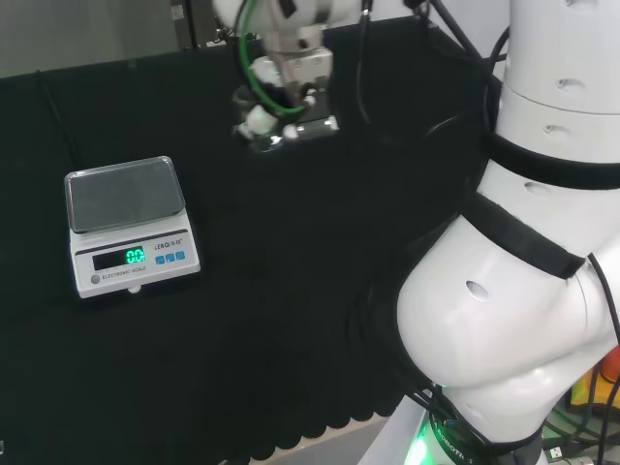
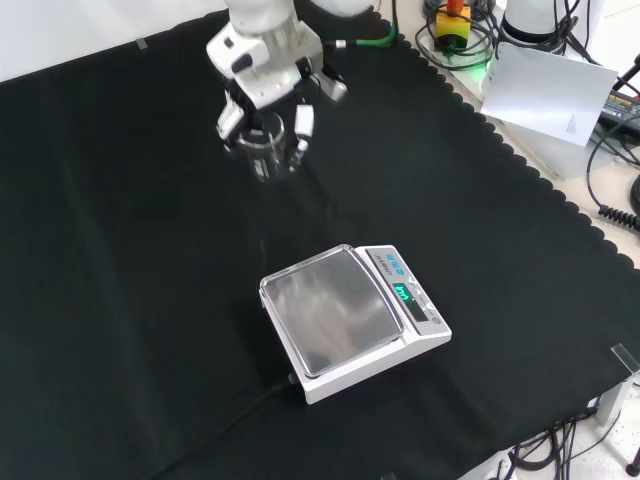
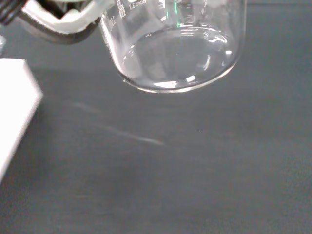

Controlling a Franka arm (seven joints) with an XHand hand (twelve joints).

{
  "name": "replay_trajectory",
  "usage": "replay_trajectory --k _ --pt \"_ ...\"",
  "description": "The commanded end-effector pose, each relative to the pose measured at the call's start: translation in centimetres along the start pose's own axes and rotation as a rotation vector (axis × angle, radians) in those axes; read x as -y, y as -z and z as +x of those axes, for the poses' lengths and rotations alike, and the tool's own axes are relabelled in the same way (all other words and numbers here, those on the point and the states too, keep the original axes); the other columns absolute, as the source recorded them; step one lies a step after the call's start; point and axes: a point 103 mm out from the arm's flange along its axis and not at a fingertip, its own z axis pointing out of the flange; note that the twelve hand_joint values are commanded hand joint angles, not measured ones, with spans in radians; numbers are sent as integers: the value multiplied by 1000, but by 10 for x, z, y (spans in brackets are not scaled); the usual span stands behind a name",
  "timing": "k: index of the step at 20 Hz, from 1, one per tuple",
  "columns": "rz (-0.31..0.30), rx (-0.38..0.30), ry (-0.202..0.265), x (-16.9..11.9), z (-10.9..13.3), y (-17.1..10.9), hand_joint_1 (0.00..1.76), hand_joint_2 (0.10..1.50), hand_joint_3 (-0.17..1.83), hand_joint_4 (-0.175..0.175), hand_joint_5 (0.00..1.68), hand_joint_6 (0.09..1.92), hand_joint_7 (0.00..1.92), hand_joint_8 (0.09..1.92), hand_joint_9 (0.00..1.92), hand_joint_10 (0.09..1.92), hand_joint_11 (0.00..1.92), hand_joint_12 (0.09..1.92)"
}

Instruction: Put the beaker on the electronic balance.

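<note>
Black cloth is covering the tabletop (image 2: 120, 300), its scalloped edge running past the balance (image 2: 352, 318). The robot hand (image 2: 265, 95) is grasping the clear beaker (image 2: 262, 148) above open cloth, well apart from the balance.

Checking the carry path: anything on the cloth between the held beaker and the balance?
Nothing. In the front view the black cloth between the beaker in the robot hand and the balance is bare.
</note>
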Motion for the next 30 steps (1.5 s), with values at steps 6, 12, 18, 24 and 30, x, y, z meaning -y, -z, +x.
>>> replay_trajectory --k 6,12,18,24,30 --pt "45 13 201 -27 138 -20 1219 745 890 -45 884 1308 942 1499 1289 1093 1340 917" --pt "66 8 262 -34 181 -28 1219 743 893 -45 887 1306 943 1500 1291 1094 1339 919" --pt "78 12 300 -37 204 -37 1220 741 896 -45 888 1305 944 1500 1292 1094 1338 921" --pt "96 15 301 -41 204 -49 1220 735 904 -46 891 1305 947 1499 1293 1096 1337 927" --pt "106 10 298 -44 203 -53 1221 731 911 -47 893 1305 950 1499 1293 1097 1335 934"
